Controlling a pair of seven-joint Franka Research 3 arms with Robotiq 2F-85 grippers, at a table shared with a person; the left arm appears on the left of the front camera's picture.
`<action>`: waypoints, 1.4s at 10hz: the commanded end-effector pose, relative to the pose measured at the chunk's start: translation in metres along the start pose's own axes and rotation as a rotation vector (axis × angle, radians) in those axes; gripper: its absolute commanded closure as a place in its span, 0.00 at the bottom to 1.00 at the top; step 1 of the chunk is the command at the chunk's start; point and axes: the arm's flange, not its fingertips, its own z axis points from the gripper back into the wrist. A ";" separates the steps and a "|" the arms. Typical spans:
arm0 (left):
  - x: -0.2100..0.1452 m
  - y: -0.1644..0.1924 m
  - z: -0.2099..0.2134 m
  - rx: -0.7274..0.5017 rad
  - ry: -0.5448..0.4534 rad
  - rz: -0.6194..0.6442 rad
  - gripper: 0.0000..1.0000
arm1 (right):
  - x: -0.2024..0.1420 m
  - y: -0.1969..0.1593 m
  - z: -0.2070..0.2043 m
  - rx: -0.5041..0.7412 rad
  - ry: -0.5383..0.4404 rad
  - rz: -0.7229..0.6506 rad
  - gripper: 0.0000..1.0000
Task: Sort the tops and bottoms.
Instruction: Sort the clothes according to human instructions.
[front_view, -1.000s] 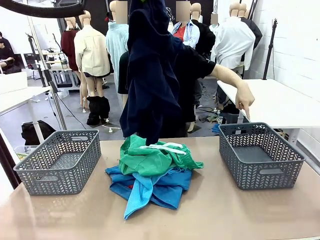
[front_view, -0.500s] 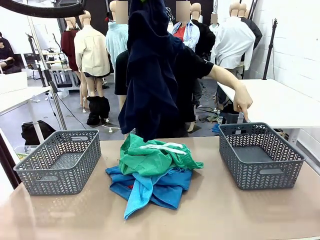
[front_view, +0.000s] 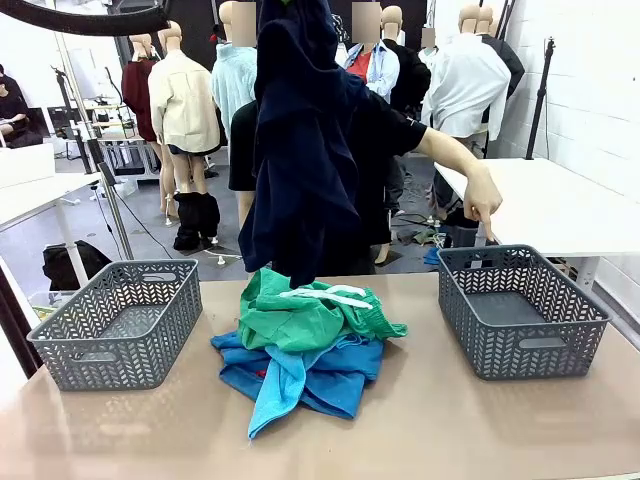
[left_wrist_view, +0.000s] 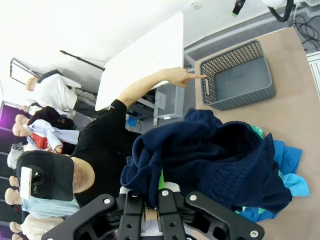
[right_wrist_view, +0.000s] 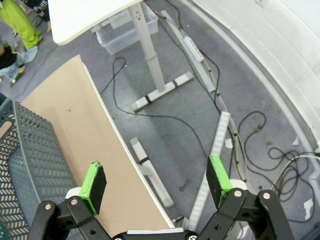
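Navy garment (front_view: 300, 150) hangs as before — person's hand (front_view: 483, 198) lifted slightly.

Top of navy garment (front_view: 300, 150) past the front view's edge, left tool (left_wrist_view: 152, 196) tip-deep in its folds.

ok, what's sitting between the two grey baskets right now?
Front view: green bottoms piled atop the turquoise shirt and blue shirt; the navy garment hangs above them.

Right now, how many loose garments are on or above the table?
4. A dark navy fabric garment hangs in the air; below it, a bright green fabric garment with white drawstring lies on a medium blue shirt and a light turquoise shirt. More may be hidden underneath.
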 end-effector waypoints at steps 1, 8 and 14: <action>0.000 0.000 0.000 0.000 0.000 0.000 1.00 | 0.000 0.001 0.001 -0.004 0.006 0.006 0.00; 0.162 0.058 -0.211 -0.038 -0.283 -0.164 1.00 | 0.000 0.001 0.001 -0.004 0.006 0.006 0.00; 0.142 -0.035 -0.288 -0.083 -0.353 -0.144 1.00 | 0.000 0.001 0.001 -0.004 0.006 0.006 0.00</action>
